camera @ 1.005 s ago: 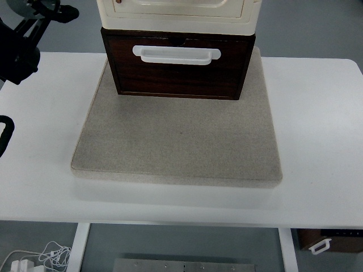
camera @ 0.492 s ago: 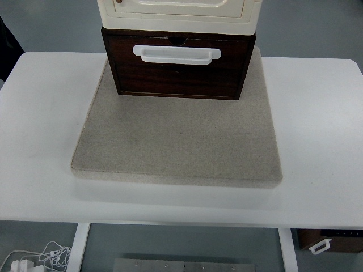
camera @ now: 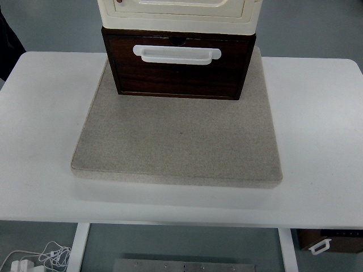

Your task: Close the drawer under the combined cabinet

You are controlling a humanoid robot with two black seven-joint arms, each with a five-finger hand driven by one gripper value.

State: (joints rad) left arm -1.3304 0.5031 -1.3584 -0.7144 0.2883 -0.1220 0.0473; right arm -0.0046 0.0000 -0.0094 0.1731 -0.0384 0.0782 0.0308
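A dark brown drawer (camera: 178, 71) with a white bar handle (camera: 176, 54) sits under the cream cabinet (camera: 178, 12) at the top centre. Both stand on a grey mat (camera: 178, 141). The drawer front lies nearly in line with the cabinet front, with only a thin dark strip showing above it. Neither of my hands is in the picture. A dark shape (camera: 7, 48) shows at the upper left edge, beyond the table; I cannot tell what it is.
The mat lies on a white table (camera: 323, 124) that reaches both side edges. Below the table's front edge are white cables (camera: 39, 256) on the floor at the left and a brown box with a white handle (camera: 326, 242) at the right.
My left arm's black hand, seen at the upper left and left edge a second ago, has drawn back out of the picture. The drawer and cabinet have not moved.
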